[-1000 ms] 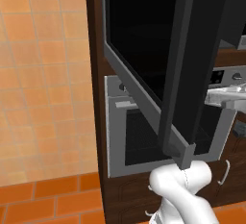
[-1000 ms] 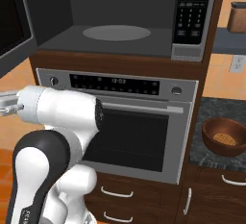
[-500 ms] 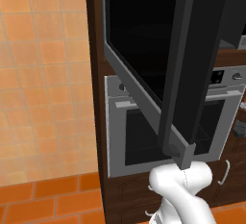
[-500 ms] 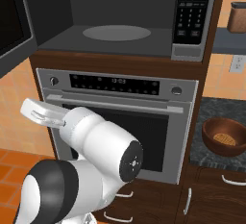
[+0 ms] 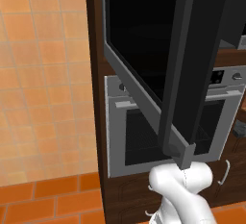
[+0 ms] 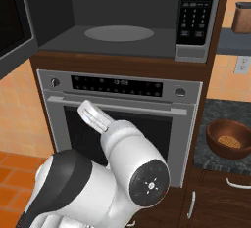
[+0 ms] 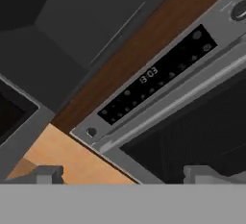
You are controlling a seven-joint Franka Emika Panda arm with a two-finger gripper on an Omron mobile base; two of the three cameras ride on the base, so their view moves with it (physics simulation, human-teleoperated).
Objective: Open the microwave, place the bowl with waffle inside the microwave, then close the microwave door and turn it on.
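The microwave door (image 5: 144, 64) is seen swung wide on the left — a flat black glass panel framed in grey metal, with a thicker grey strip along its lower edge. The first step is judged done, and fetching the bowl is taken as the step now in hand.

Centre, the microwave (image 6: 122, 21) stands open in dark wood, its matte grey cavity bare but for a pale round turntable (image 6: 119, 33); a black keypad panel (image 6: 196, 11) with small buttons is set at its right. Below is the silver oven (image 6: 122, 119), with brushed-metal front, dark display strip, round knobs, bar handle and mesh window.

In the hand view the gripper (image 7: 124, 175) is pointed at the oven's display strip, nothing held — fingertips (image 7: 48, 175) set well apart, w/ clear space between them.

Far right, the bowl (image 6: 230, 139) — round, brown, wood-like, w/ a gridded golden waffle (image 6: 229, 142) inside — rests on a speckled dark counter (image 6: 215, 124), well apart from the arm. The next move is judged to call for a wide swing rightward, approx. over the bowl's rim, with the open fingers brought down astride the rim wall.
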